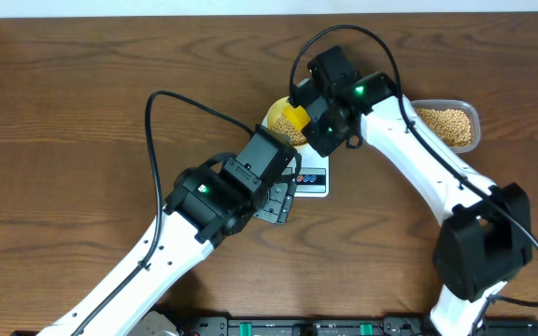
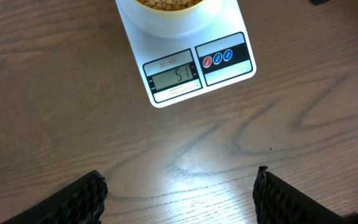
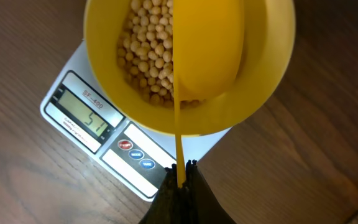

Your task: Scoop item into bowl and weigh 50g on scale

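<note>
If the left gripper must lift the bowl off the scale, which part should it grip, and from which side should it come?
Probably the rim of the bowl, from above, one of the fingers inside and one outside, on the half where beans show. The scoop in the right gripper covers the other half; the bowl stands upright, so lift it level.

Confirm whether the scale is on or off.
On. The scale display shows digits reading 51 in both wrist views, with the bowl of beans on its platform.
</note>
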Robot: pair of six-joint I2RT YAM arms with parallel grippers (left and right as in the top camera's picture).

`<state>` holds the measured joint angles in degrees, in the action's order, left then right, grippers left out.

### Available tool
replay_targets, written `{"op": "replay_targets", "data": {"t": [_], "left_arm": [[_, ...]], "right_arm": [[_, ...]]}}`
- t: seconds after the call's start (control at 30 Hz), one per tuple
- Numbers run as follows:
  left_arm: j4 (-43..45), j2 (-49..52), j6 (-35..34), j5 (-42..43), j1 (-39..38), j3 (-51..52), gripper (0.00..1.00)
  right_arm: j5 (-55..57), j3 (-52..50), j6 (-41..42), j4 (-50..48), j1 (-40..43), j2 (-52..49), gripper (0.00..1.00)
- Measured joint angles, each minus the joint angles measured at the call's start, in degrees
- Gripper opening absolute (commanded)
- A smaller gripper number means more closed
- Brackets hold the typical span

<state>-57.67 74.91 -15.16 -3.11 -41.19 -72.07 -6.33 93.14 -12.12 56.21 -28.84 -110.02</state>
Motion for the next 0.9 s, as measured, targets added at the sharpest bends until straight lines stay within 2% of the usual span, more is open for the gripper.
{"op": "replay_targets", "data": {"t": [0.9], "left_arm": [[0.0,0.0,0.0,0.0,0.0,0.0,0.78]], "right_arm": [[0.09,-0.09,1.4,0.11,-1.95,-0.24,0.01]]}}
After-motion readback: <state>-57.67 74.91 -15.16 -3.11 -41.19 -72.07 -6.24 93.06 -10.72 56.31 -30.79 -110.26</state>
